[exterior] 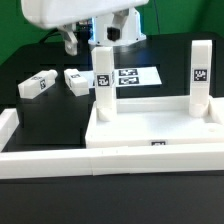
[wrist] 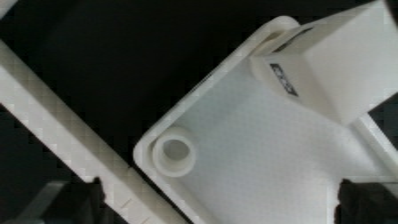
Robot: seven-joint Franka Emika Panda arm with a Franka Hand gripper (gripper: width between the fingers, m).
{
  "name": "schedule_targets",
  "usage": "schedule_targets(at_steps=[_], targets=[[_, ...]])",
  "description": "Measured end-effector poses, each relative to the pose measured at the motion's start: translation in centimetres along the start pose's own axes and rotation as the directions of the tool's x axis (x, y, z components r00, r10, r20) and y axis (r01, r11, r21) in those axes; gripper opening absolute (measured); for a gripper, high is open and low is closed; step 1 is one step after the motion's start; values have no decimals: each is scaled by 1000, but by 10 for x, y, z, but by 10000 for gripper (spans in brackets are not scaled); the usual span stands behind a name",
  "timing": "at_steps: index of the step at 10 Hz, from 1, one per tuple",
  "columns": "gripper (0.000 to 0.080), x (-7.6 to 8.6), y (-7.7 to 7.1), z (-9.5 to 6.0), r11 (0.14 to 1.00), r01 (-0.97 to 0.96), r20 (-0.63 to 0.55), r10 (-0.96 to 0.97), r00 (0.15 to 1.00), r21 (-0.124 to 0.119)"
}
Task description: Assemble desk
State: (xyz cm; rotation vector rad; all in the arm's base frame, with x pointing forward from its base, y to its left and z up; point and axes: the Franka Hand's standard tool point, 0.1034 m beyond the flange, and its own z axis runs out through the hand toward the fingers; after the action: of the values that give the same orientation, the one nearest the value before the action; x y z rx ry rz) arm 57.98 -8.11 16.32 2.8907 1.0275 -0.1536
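Logged the gripper (exterior: 92,40) high at twelve o'clock in the exterior view — jaws wide apart, clamped on nothing. Placed the desk top (exterior: 150,128) at five o'clock from it, lying flat on the black table (exterior: 40,115). Counted two upright legs seated in its far corners, one (exterior: 103,80) almost directly under the gripper, the other (exterior: 199,72) out at three o'clock of the frame. Spotted the marker board (exterior: 135,76) just behind the desk top, between them.

Found two loose legs lying flat at eight o'clock from the gripper, near each other but apart. Read the farther one's (exterior: 38,84) long axis as roughly eight-to-two, the nearer one's (exterior: 76,80) as roughly ten-to-four. Judged the nearer loose leg the likely next pick: calls for a short travel back and to the left, a descent, and a wrist turn to set the jaws across that axis, not along it.

In the wrist view, made out one empty round socket (wrist: 173,150) in a corner of the desk top, a tagged upright leg close by, and a white rail (wrist: 63,130) alongside the rim. Could see the fingertips there, at the bottom corners. Could not see the near left socket in the exterior view — hidden behind the front rim.
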Motion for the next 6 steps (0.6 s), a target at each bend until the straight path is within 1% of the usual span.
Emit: schedule_targets(at_steps=[1,2,4,5,6], targets=[[648,-12,-1,9,995,-100,0,100,995,4],[648,-7,-3,10,988,-157,4,157,988,6],[648,-6,-3,10,988,-156,3,156,988,4],[648,-7,-4,9,988,-157,4,157,988,6],[648,-16,-8,7,988,-156,11,156,988,16]])
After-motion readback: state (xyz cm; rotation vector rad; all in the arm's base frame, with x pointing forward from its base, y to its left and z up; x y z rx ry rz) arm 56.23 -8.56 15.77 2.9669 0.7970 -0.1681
